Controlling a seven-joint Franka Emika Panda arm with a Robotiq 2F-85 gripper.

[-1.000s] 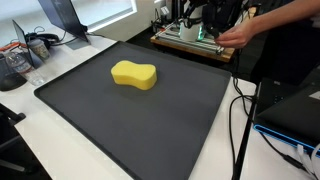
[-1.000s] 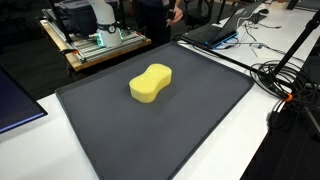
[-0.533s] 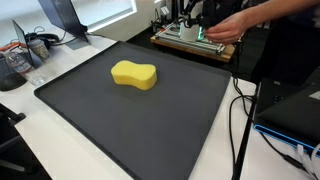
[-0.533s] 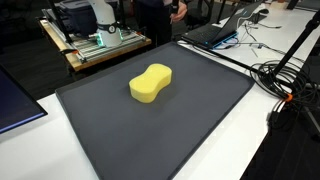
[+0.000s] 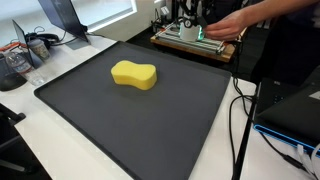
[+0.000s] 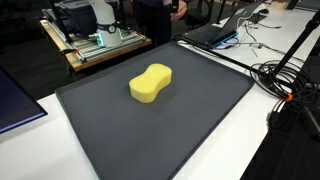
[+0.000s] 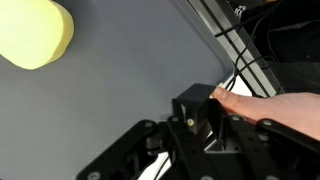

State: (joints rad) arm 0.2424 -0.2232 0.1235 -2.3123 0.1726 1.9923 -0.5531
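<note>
Presently: one yellow sponge (image 5: 134,74), peanut-shaped, lying flat near the middle of a dark mat (image 5: 150,125) on the white worktop (image 5: 75,52). Judged light, soft and compressible, not slippery; best taken across its narrow waist. End effector (image 7: 205,120) well apart from it, near the mat's edge, a person's hand (image 7: 272,104) touching it; whether clenched or released cannot be told.

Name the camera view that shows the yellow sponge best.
An exterior view shows the yellow sponge best: whole, large, central. In an exterior view it is whole but smaller; the wrist view crops it.
</note>
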